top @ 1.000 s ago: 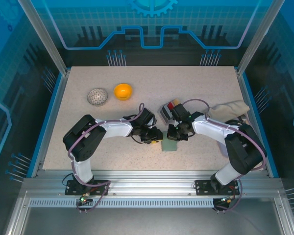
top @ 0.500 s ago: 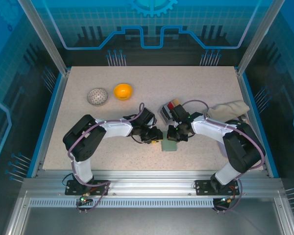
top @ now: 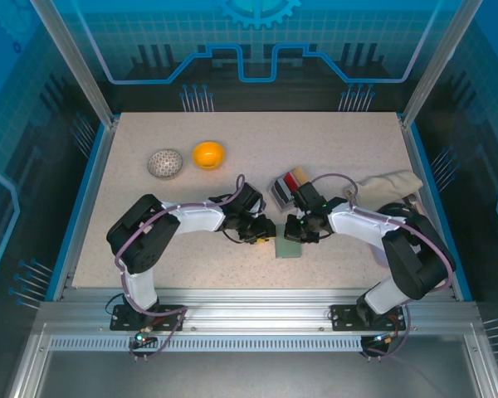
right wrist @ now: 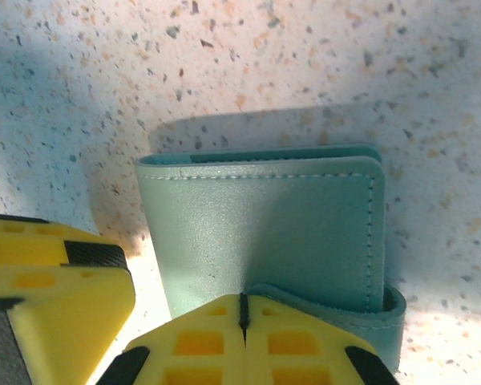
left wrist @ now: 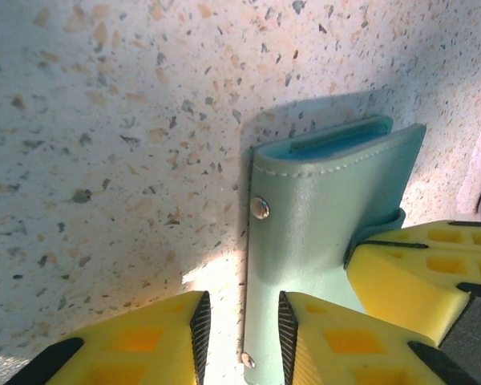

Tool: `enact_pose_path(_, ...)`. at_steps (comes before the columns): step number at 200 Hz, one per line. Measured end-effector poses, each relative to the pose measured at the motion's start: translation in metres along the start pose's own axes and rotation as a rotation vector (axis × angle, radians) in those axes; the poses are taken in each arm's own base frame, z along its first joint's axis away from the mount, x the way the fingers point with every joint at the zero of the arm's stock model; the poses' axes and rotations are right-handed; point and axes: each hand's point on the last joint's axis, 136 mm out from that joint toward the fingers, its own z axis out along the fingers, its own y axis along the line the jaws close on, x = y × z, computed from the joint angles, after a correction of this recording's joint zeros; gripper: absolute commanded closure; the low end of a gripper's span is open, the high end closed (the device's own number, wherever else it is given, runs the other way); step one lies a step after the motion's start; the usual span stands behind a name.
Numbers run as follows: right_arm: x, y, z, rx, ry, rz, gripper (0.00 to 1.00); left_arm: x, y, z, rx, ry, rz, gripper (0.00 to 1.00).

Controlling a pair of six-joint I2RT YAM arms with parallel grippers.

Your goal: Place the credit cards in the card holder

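I am looking down the left wrist camera and seeing the left gripper (left wrist: 242, 313) standing partly open. Its yellow pads (left wrist: 136, 341) are apart, with a strip of bright table (left wrist: 104, 120) showing between them. The card holder (left wrist: 321, 208) is lying folded shut just ahead of this gripper. Its long edge, the one carrying the metal snaps (left wrist: 259, 208), is running into the gap. One pad is overlapping the holder's cover and the other is sitting clear of it on the bare side. I am not seeing these jaws clamping anything.

The right gripper (right wrist: 242, 309) is sitting at the holder's opposite side. Its pads are pressing fully together, face to face, right at the holder's nearest edge, beside the strap (right wrist: 345, 303) that is curling round the corner. I cannot tell whether a layer of cover or strap is being pinched between them.

From overhead, the two grippers are facing each other tip to tip, with the holder lying on the table just below their tips. The credit cards (top: 289, 186) are lying in a fanned stack just beyond the right gripper, apart from the holder, with a red one showing. Well beyond the left gripper, an orange bowl (top: 208, 154) and a patterned ball (top: 165, 163) are sitting side by side. A cloth (top: 388, 182) is lying out past the right arm.
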Motion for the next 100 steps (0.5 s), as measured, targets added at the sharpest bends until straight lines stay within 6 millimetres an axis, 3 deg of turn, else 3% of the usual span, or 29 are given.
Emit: enact_pose_path(100, 0.007, -0.004, -0.013, 0.044, 0.041, -0.005, 1.0, 0.002, 0.002, 0.0, -0.01, 0.007, -0.005, 0.68)
